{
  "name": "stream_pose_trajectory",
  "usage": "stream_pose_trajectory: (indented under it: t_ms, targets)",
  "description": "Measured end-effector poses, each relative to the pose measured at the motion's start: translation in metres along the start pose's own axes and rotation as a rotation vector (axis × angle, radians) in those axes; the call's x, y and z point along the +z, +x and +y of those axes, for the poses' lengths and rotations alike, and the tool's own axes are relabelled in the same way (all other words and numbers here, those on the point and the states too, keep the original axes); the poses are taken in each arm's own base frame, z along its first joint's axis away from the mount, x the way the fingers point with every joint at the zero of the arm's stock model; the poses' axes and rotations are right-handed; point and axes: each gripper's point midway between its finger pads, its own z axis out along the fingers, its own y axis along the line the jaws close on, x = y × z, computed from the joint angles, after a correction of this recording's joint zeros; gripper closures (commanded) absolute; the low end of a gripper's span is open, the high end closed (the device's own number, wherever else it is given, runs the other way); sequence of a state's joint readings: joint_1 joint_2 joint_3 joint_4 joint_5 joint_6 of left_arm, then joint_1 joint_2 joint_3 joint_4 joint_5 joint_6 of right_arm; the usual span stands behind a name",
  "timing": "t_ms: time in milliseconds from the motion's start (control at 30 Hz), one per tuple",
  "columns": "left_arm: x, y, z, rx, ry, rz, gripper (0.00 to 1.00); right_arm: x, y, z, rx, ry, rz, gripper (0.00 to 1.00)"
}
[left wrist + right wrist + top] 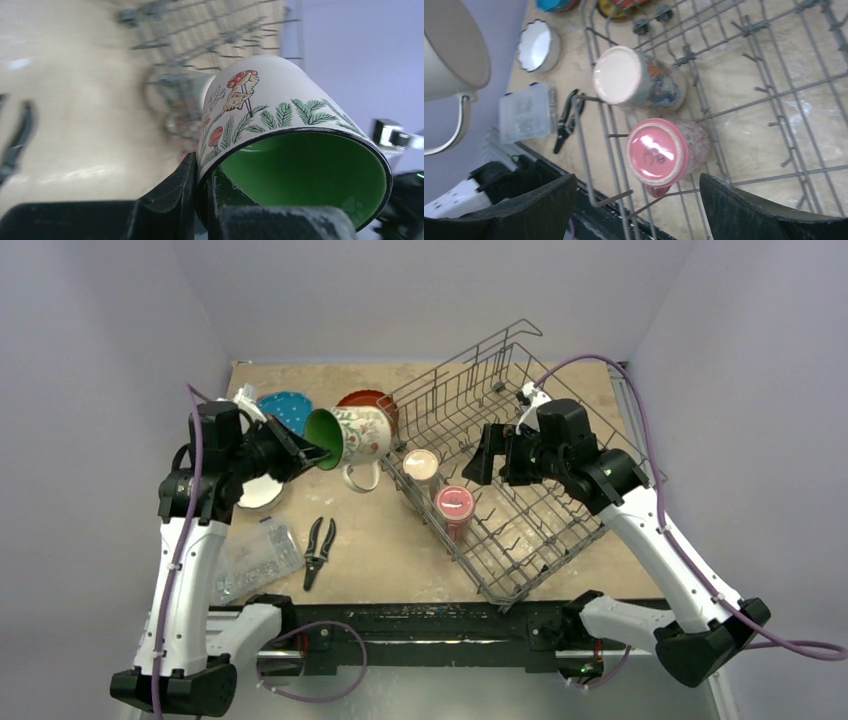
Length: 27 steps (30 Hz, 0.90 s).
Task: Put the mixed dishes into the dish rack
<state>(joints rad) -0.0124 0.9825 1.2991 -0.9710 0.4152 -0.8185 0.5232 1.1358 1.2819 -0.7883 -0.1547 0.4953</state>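
Cream mug: glossy glazed ceramic, smooth green inside. Pink mug: glossy ceramic. Dish rack: grey metal wire, matt. Box: clear plastic. Table: matt, scuffed, wood-look.

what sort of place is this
Probably a robot test bench, not a kitchen: a worn board table between plain pale walls, left arm and right arm bolted at its near edge, a dish rack sharing it with pliers.

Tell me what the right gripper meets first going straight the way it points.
The right gripper would likely meet the upturned pink mug in the dish rack, centred between its open jaws; depth unclear.
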Motion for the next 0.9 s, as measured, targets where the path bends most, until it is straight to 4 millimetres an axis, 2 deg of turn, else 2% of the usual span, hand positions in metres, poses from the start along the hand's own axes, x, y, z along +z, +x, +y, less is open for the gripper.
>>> stream_pose_trajectory:
  t_ms: [100,233,333,433,600,767,867,900]
  targets:
    - [0.007,0.008,-0.049,-0.045,0.194,0.019,1.00,-0.010,0.005,0.023,-0.002,-0.141,0.000,0.03]
    - [0.014,0.036,-0.116,-0.054,0.443,0.088,1.00,-0.044,0.016,0.060,-0.027,-0.389,-0.033,0.02]
    - [0.015,0.059,-0.156,-0.052,0.574,0.153,1.00,-0.073,0.013,0.088,-0.040,-0.561,-0.081,0.02]
    - [0.017,0.072,-0.184,-0.051,0.661,0.179,1.00,-0.093,0.008,0.105,-0.033,-0.679,-0.140,0.02]
    - [0.024,0.095,-0.213,-0.069,0.734,0.213,1.00,-0.109,-0.002,0.119,0.041,-0.774,-0.195,0.06]
    - [0.033,0.119,-0.226,-0.077,0.755,0.267,1.00,-0.119,-0.019,0.125,0.133,-0.794,-0.250,0.25]
    - [0.036,0.128,-0.232,-0.080,0.767,0.277,1.00,-0.124,-0.026,0.125,0.215,-0.803,-0.281,0.48]
    - [0.035,0.129,-0.233,-0.080,0.772,0.279,1.00,-0.125,-0.027,0.124,0.244,-0.807,-0.287,0.58]
